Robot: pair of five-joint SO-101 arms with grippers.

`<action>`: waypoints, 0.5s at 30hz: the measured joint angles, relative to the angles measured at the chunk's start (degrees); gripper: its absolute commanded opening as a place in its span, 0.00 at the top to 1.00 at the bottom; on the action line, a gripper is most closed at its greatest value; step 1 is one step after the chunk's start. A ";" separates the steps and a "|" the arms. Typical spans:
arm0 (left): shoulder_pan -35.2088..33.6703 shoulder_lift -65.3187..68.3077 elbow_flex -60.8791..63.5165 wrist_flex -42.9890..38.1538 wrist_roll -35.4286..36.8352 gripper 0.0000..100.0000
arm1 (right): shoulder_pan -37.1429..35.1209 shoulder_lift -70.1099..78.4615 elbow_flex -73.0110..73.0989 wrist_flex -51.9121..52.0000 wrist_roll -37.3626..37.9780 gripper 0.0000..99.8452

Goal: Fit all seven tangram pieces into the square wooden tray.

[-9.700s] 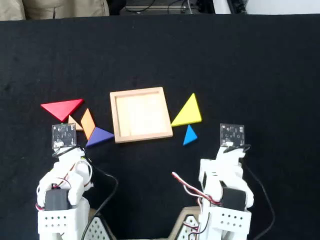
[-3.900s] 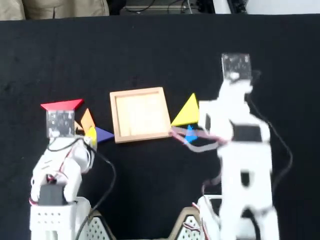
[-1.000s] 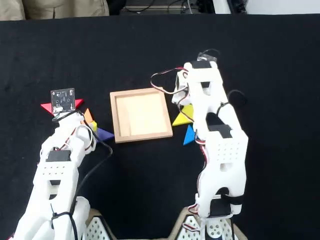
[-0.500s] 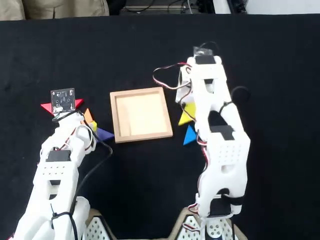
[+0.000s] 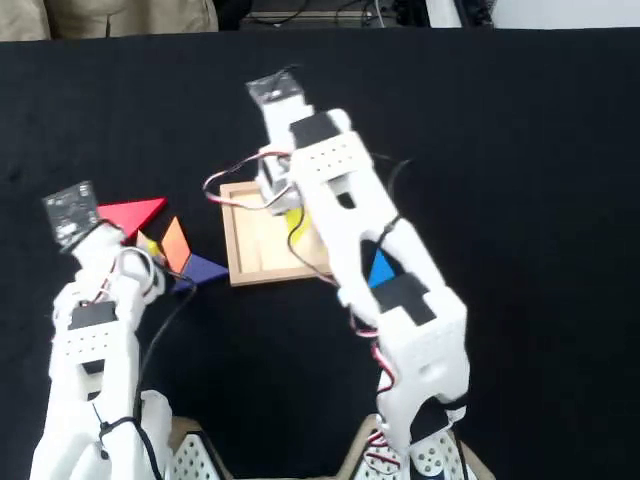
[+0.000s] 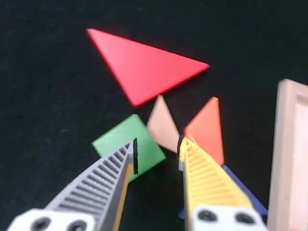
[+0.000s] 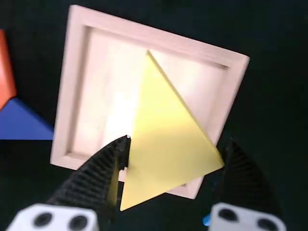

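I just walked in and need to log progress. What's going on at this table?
The right gripper is shut on the large yellow wooden triangle, holding it over the square wooden tray with one corner overhanging the rim; it is not seated yet. The left gripper hangs open above the green square, beside the small tan triangle, orange piece and large red triangle. Those lie on the black cloth outside the tray.

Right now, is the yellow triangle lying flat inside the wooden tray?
No, the right gripper holds the yellow triangle over the tray, one corner sticking past its edge.
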 measured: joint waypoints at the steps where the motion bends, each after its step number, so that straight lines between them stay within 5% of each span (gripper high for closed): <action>1: -0.09 0.00 0.00 0.00 0.18 0.84 | -0.44 0.09 0.00 -0.53 0.00 0.77; 15: -0.26 0.00 0.00 0.00 0.62 0.84 | -5.36 7.03 0.00 -8.26 4.04 0.77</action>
